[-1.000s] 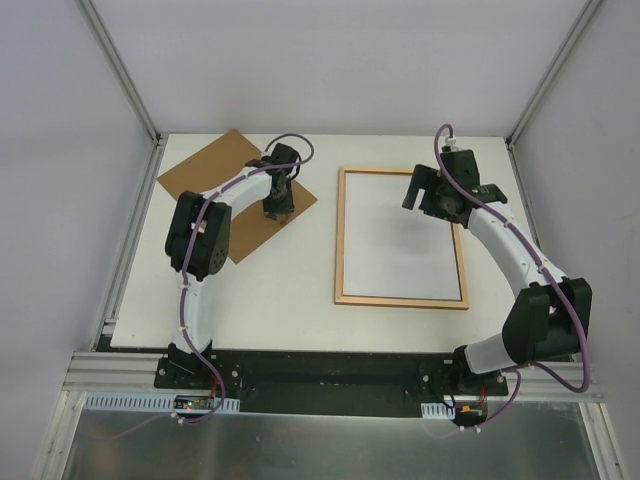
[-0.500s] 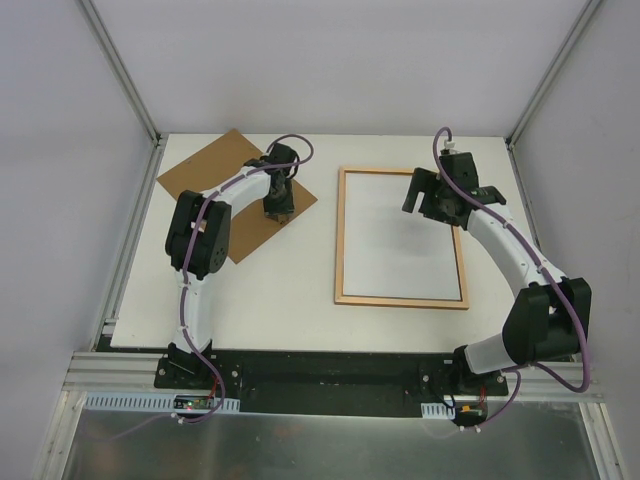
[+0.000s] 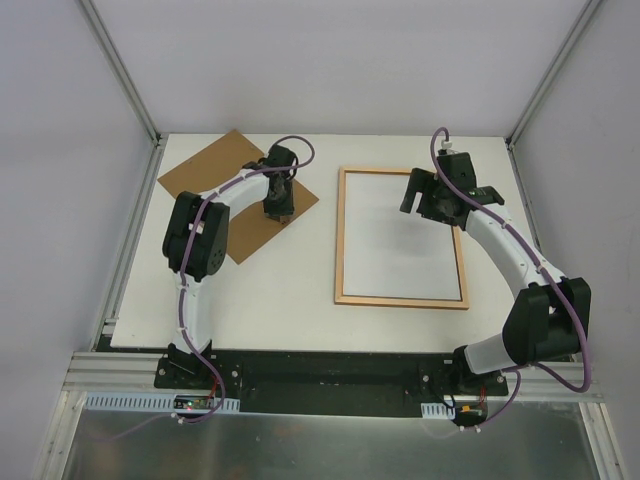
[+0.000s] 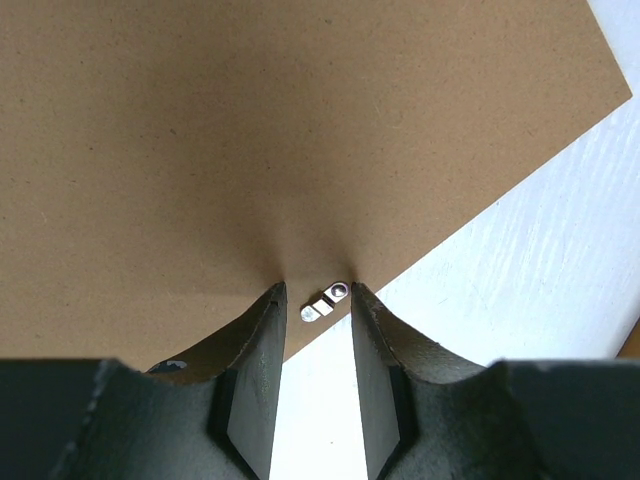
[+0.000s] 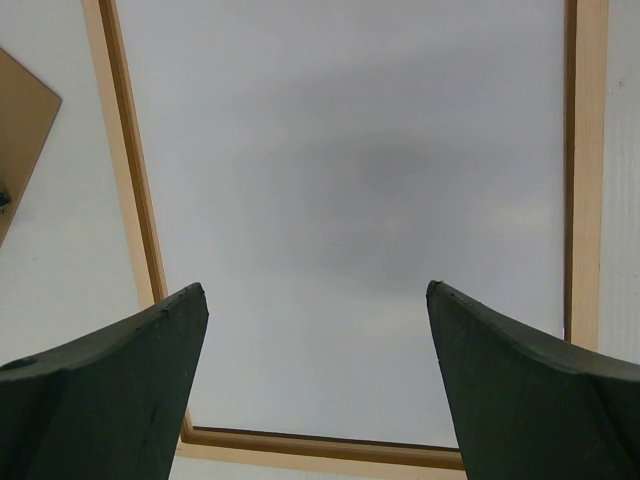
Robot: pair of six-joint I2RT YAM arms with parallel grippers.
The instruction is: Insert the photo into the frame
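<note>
left gripper (image 4: 315, 300): black jaws part open, a narrow gap between them, tips down at the near edge of a flat plain brown fibreboard sheet (image 3: 215, 185). a small silver metal clip (image 4: 324, 301) on that edge sits in the gap; whether the fingertips (image 4: 268, 300) touch it, cannot tell. board lies skewed at the far left of the white table (image 3: 280, 290).

right gripper (image 5: 318, 300): jaws spread wide, nothing between them, hanging over the far right part of the large rectangular frame with thin orange-brown wooden border (image 3: 339, 240). inside the border a plain pale surface (image 5: 350, 200). frame lies flat right of centre, well apart from the board.

blue-toned photo print: not seen in any view.
</note>
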